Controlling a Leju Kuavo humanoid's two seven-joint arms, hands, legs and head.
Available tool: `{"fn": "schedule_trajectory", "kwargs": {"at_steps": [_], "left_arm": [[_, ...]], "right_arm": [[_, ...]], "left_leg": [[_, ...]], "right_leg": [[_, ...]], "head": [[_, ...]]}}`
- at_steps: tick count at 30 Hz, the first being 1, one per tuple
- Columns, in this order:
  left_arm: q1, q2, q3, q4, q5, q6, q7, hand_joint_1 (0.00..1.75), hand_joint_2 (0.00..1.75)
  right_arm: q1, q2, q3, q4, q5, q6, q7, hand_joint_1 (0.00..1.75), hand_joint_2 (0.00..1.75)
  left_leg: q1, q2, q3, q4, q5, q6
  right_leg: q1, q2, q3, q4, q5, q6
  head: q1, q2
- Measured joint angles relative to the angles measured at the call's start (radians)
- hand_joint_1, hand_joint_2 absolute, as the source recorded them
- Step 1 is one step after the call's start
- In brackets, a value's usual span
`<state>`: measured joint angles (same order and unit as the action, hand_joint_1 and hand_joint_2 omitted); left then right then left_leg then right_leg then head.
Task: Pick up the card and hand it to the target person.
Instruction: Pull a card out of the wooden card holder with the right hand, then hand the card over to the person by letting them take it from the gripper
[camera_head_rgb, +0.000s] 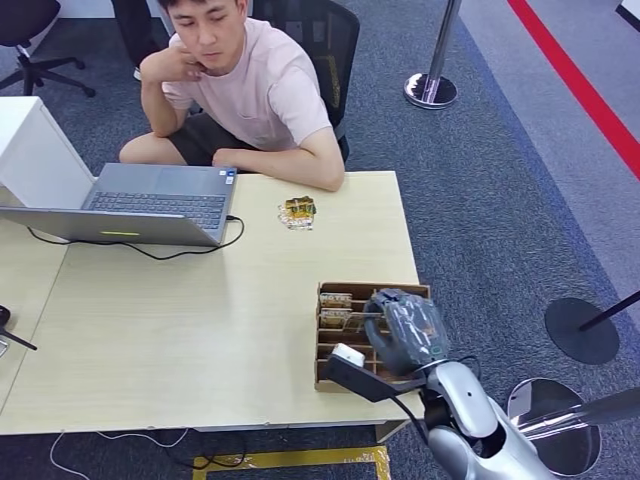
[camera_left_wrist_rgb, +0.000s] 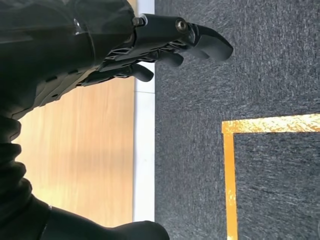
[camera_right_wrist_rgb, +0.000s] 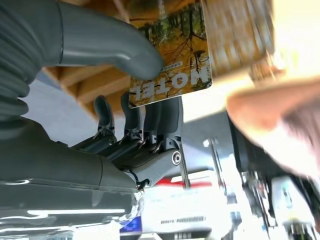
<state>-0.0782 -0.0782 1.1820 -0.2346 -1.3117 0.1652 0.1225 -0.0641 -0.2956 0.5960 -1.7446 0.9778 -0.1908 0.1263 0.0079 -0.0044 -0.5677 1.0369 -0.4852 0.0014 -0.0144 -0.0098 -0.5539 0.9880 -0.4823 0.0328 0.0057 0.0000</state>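
Reaching into the rack (camera_head_rgb: 332, 340) at the near right corner of the bench (camera_head_rgb: 189, 330), the right hand (camera_head_rgb: 407, 330) pinched a card (camera_right_wrist_rgb: 171, 55) between its thumb (camera_right_wrist_rgb: 113, 42) and fingers (camera_right_wrist_rgb: 132, 117). The card was a glossy rectangle printed with an autumn forest in yellow, orange and green, with the word HOTEL in pale capitals along one long edge. In the right wrist view that lettering read upside down, and the card's long axis ran across the thumb tip, which pressed on the printed face while the fingers backed it from behind. The card stood over the wooden slots of the rack, with a second, blurred card (camera_right_wrist_rgb: 237, 35) just beside it. From the head view the hand covered the card, so which way its long edge lay on the bench could not be told.

More cards (camera_head_rgb: 336, 300) sat in the far slots of the rack. A small pile of cards (camera_head_rgb: 296, 212) lay at the far side of the bench, just in front of a seated person (camera_head_rgb: 249, 90) whose forearm rested on the far edge. An open laptop (camera_head_rgb: 143, 205) stood at far left.

The left hand (camera_left_wrist_rgb: 113, 55) hung beside the bench edge over dark carpet, fingers loosely extended and holding nothing.
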Motion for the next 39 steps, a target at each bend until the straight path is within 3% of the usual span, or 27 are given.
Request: {"fn": "schedule_trajectory", "kwargs": {"at_steps": [10,15,21,24,31,39], "left_arm": [[-0.001,0.000,0.009,0.000,0.007,0.003,-0.001,0.00,1.75],[-0.006,-0.001,0.011,0.000,0.006,0.004,-0.002,0.00,1.75],[-0.011,-0.003,0.014,0.000,-0.002,0.004,-0.005,0.00,1.75],[-0.012,-0.003,0.013,0.000,-0.011,0.004,-0.007,0.00,1.75],[-0.012,-0.004,0.012,0.000,-0.018,0.003,-0.009,0.00,1.75],[-0.012,-0.004,0.011,0.000,-0.032,-0.001,-0.011,0.00,1.75]], "right_arm": [[-0.020,-0.004,-0.104,-0.085,-0.090,-0.118,-0.124,1.17,1.75],[-0.045,0.030,-0.104,-0.037,-0.090,-0.203,-0.197,1.17,1.75],[-0.140,0.147,-0.093,0.210,-0.052,-0.422,-0.322,1.17,1.75],[-0.201,0.220,-0.092,0.364,-0.018,-0.485,-0.370,1.17,1.75],[-0.315,0.381,-0.193,0.630,0.129,-0.500,-0.456,1.17,1.75],[-0.420,0.499,-0.358,0.815,0.256,-0.501,-0.481,1.17,1.75]], "left_leg": [[0.000,0.000,0.000,0.000,0.000,0.000],[0.000,0.000,0.000,0.000,0.000,0.000],[0.001,0.000,0.000,0.000,0.001,-0.001],[0.002,0.001,0.000,0.000,0.001,-0.001],[0.002,0.001,0.000,0.000,0.001,-0.001],[0.002,0.001,0.000,0.000,0.001,-0.002]], "right_leg": [[0.000,0.000,0.000,0.000,0.000,0.000],[0.000,0.000,0.000,0.000,0.000,0.000],[0.001,0.001,0.000,0.001,0.000,-0.001],[0.001,0.002,0.000,0.001,0.000,-0.001],[0.002,0.002,0.000,0.002,0.000,-0.001],[0.002,0.002,0.000,0.002,0.000,-0.001]], "head": [[0.000,0.000],[0.000,0.000],[0.000,0.000],[0.000,0.000],[0.000,0.000],[0.000,0.000]]}}
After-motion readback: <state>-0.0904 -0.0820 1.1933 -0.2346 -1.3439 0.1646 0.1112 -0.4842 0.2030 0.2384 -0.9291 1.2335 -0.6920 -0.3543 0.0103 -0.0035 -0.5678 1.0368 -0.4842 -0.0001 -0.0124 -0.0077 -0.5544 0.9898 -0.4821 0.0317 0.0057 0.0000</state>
